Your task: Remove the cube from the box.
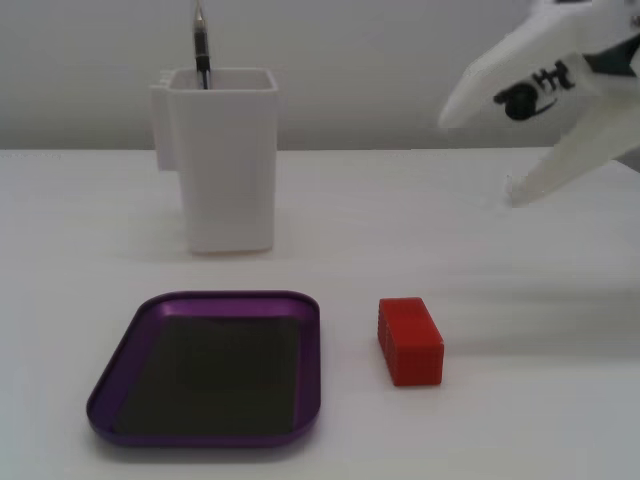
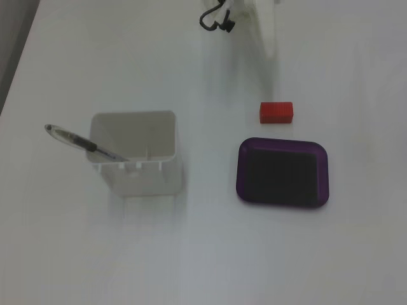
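Observation:
The red cube (image 1: 410, 340) lies on the white table just right of the purple box (image 1: 312, 365), outside its rim. In the top-down fixed view the cube (image 2: 276, 112) sits just beyond the box's (image 2: 240, 173) far edge, and the box's dark floor is bare. My gripper (image 1: 478, 158) hangs open in the air at the upper right, well above and to the right of the cube, holding nothing. Only a white finger (image 2: 264, 32) of it shows at the top edge of the top-down view.
A tall white square container (image 1: 225, 160) stands behind the box with a pen (image 1: 200, 40) sticking out of it; from above the container (image 2: 133, 152) and the pen (image 2: 82, 143) are left of the box. Dark cables (image 2: 215, 19) hang near the arm.

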`<action>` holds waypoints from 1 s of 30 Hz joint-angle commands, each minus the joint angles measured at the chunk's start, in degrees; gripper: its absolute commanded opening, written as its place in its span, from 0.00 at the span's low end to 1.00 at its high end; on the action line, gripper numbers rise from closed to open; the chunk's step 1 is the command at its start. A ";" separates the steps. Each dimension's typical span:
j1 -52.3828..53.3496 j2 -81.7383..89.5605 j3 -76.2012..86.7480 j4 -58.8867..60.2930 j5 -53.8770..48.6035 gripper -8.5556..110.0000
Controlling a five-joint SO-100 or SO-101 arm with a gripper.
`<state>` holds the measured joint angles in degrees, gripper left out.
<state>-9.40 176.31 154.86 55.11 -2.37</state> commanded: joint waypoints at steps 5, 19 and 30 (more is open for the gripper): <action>0.44 19.42 12.13 -0.88 -0.35 0.26; 1.67 21.97 23.20 -0.88 0.18 0.26; 3.87 21.88 24.52 -0.53 0.18 0.06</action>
<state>-5.62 192.57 178.51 54.93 -2.37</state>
